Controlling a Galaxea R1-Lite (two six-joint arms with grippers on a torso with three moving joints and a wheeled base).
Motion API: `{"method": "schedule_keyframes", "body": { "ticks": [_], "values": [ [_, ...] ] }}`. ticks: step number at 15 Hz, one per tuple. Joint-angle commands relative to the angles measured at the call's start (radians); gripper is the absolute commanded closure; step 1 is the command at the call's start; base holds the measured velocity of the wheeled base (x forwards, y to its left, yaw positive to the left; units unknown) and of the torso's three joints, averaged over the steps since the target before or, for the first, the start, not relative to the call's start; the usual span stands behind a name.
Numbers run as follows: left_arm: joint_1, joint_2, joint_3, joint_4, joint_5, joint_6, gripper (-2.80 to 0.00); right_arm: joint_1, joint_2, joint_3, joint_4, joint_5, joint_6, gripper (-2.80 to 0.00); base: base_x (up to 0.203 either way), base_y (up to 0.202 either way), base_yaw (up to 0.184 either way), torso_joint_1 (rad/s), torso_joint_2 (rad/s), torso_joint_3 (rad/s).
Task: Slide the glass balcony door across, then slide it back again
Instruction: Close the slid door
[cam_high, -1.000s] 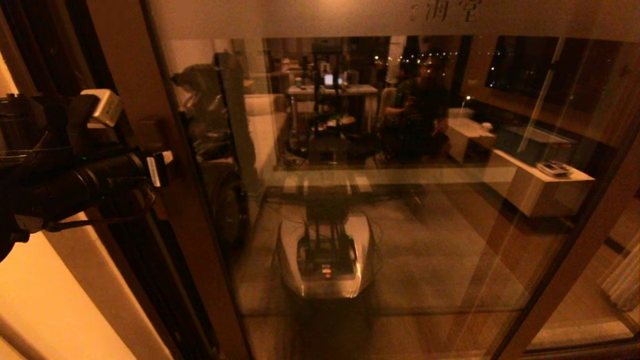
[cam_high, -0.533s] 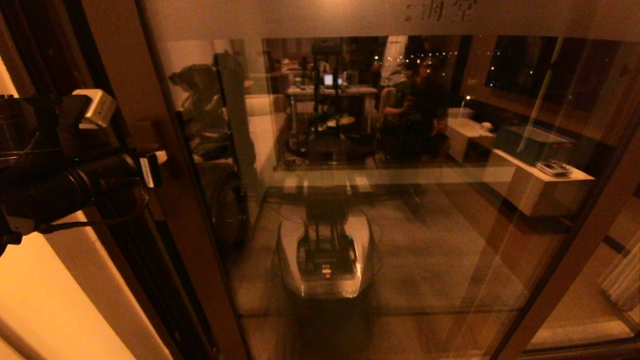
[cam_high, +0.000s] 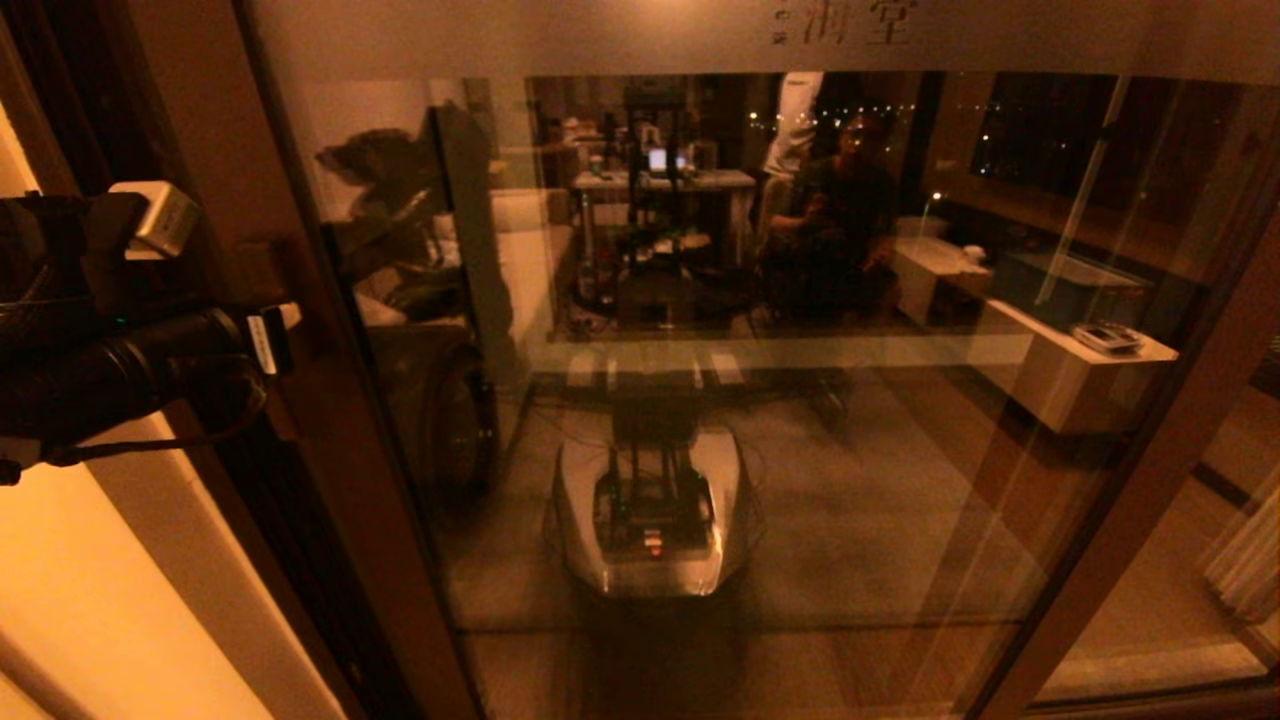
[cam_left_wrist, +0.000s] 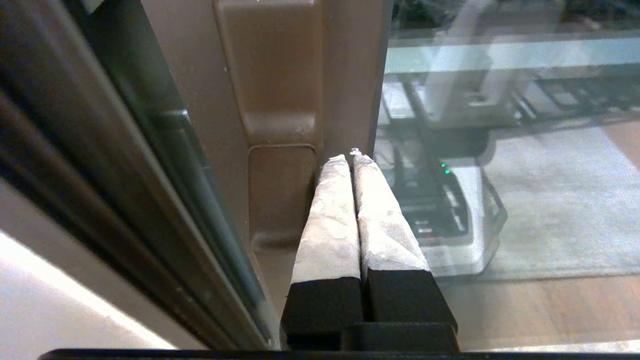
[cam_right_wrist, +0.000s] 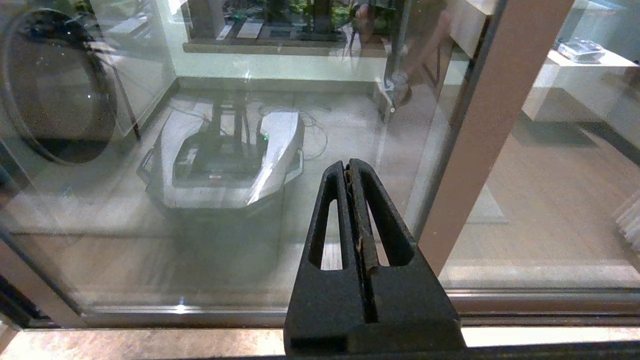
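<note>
My left gripper (cam_left_wrist: 352, 159), fingers pressed flat together and gripping nothing, sets its tips against the brown frame of the glass balcony door (cam_high: 700, 400), tucked into the narrow strip between the raised wooden bar handle (cam_left_wrist: 277, 100) and the edge of the glass. I judge the closed, wedge-like pose is chosen so that I can push sideways on the handle's flank instead of clamping it; a sliding panel needs only a steady lateral shove. The door fills nearly the whole head view, its left stile (cam_high: 290, 330) running down beside my left arm, its frosted top band with characters (cam_high: 840, 20) along the upper edge, and its right stile (cam_high: 1150, 480) slanting down and to the left from the right edge. A dark fixed jamb (cam_high: 70, 100) stands just left of the stile, so the panel looks close to one end of its travel. My right gripper (cam_right_wrist: 352, 170) hangs before the glass near that right stile, fingers likewise closed on nothing and touching nothing I can make out.
</note>
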Motion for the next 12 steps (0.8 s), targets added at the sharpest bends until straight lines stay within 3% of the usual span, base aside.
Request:
{"method": "schedule_keyframes", "body": {
  "ticks": [1, 12],
  "values": [
    [0.016, 0.003, 0.000, -0.004, -0.010, 0.015, 0.00, 0.000, 0.002, 0.000, 0.001, 0.001, -0.001, 0.00, 0.000, 0.000, 0.000, 0.000, 0.00, 0.000],
    [0.105, 0.013, 0.002, -0.004, -0.052, 0.042, 0.00, 0.000, 0.002, 0.000, 0.001, 0.001, -0.001, 0.00, 0.000, 0.000, 0.000, 0.000, 0.00, 0.000]
  ]
}}
